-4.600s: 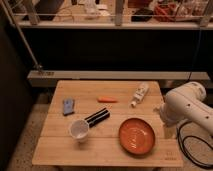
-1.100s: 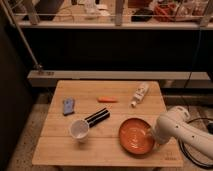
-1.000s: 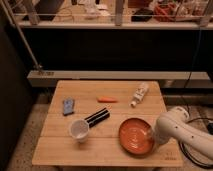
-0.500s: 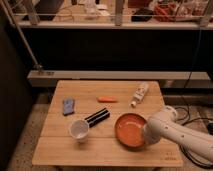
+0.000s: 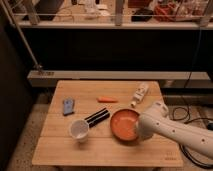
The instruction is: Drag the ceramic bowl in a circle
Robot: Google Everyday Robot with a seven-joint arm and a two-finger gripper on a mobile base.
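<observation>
The ceramic bowl (image 5: 124,124) is a wide, shallow orange-red dish on the wooden table (image 5: 60,150), right of centre. My white arm comes in from the lower right and its end covers the bowl's right rim. My gripper (image 5: 140,131) is at that rim, hidden under the arm's white housing. The bowl's left edge lies close to a black cylinder (image 5: 98,117).
A white cup (image 5: 79,130) stands left of the bowl. A blue object (image 5: 68,106) lies at the left, an orange carrot-like piece (image 5: 107,99) at the back, and a white bottle (image 5: 140,93) on its side at the back right. A rail and shelving stand behind the table.
The arm has swung down and left onto the bowl's right rim. The bowl has slid left and slightly toward the back, closer to the black cylinder.
</observation>
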